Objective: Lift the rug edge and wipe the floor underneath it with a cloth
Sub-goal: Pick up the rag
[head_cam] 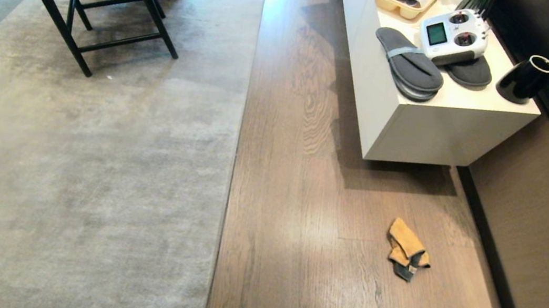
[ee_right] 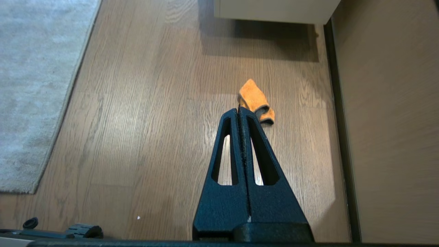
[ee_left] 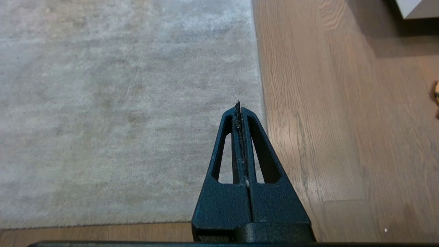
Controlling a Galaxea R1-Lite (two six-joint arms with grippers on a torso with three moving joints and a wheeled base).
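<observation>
The rug edge (head_cam: pixel 238 138) is lying flat and straight on the floor (head_cam: pixel 292 262), running from near to far, while the cloth (head_cam: pixel 406 249) is sitting crumpled on the bare planks well to the right of it, near the wall and nearer than the white cabinet (head_cam: pixel 416 125). The left gripper (ee_left: pixel 238 104) is hanging over the rug just beside its edge, fingers pressed together and holding nothing. The right gripper (ee_right: pixel 238 110) is hovering above the floor near the cloth, also closed and empty.
</observation>
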